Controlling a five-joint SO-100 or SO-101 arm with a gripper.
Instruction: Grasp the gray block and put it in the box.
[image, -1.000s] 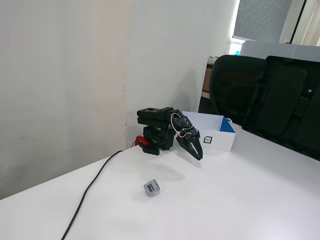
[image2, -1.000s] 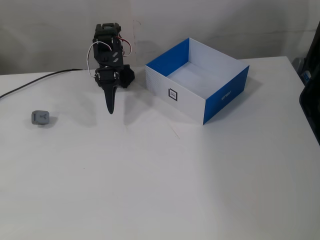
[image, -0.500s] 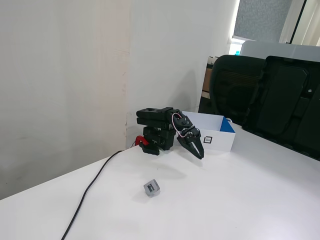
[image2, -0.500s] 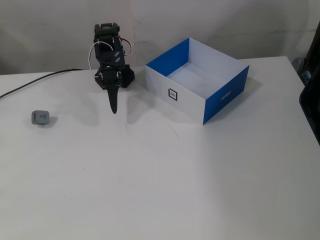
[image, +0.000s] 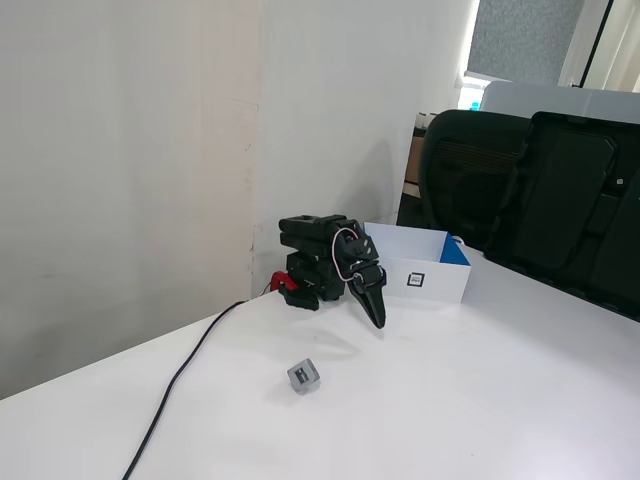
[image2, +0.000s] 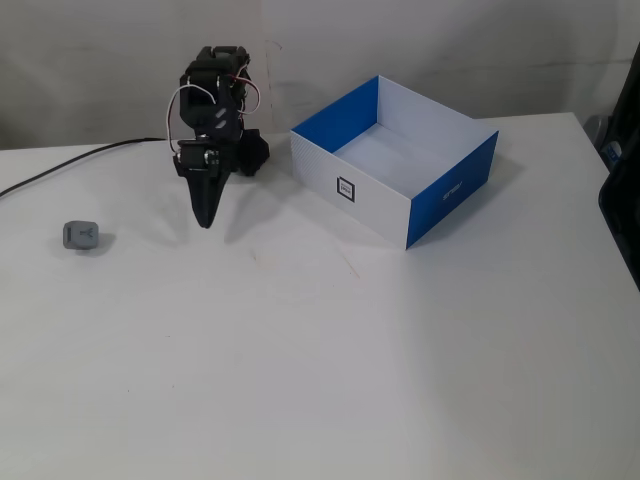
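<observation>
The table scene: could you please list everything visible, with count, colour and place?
block: one, gray, alone on the table, left of the arm in a fixed view.
box: one, white with blue sides, open top, right of the arm, a small black-and-white tag on its front.
cable: one, black, running across the table to the arm's base.
chairs: black, behind the table.
table: one, white.
arm: one, black, folded by the wall.
claw: one, black, shut, pointing down, apart from the block.
</observation>
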